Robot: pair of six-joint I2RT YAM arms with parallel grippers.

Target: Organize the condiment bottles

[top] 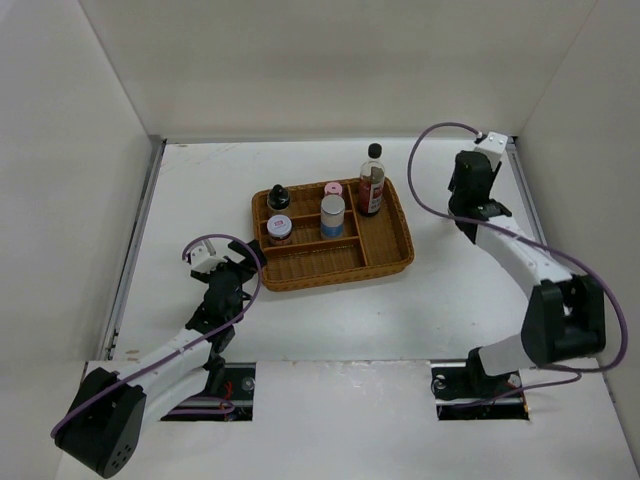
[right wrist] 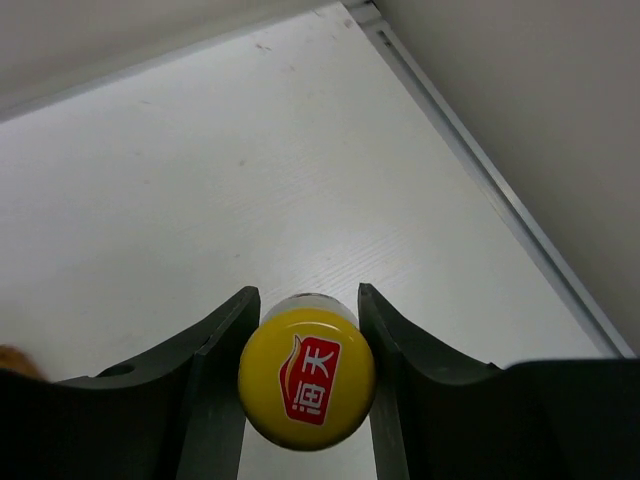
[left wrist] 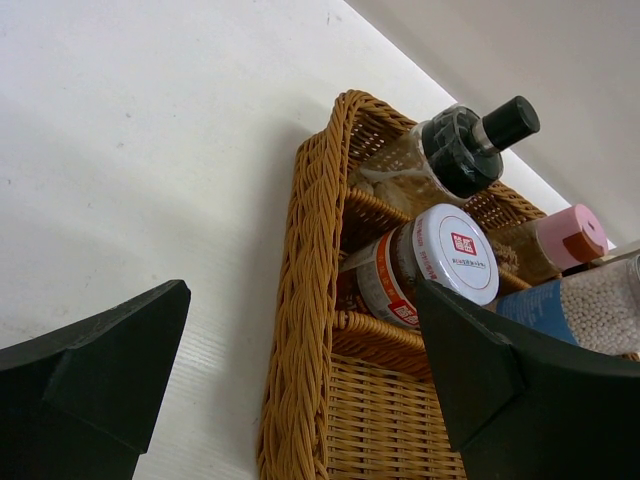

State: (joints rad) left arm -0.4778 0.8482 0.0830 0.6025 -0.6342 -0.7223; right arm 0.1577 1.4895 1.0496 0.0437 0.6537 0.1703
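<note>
The brown wicker tray (top: pixel 385 262) holds five bottles: a tall clear red-labelled black-capped one (top: pixel 372 183), a pink-capped one (top: pixel 333 190), a white-and-blue one (top: pixel 332 216), a squat black-capped one (top: pixel 279 197) and a short white-lidded jar (top: pixel 280 229). My right gripper (top: pixel 468 188) is to the right of the tray. In the right wrist view it (right wrist: pixel 307 300) is shut on the yellow-capped bottle (right wrist: pixel 306 392), which the arm hides from above. My left gripper (top: pixel 238 268) is open and empty just off the tray's near left corner (left wrist: pixel 300 330).
White walls enclose the table on the left, back and right. A metal rail (right wrist: pixel 500 200) runs along the right wall near my right gripper. The tray's front compartments (top: pixel 320 262) hold nothing.
</note>
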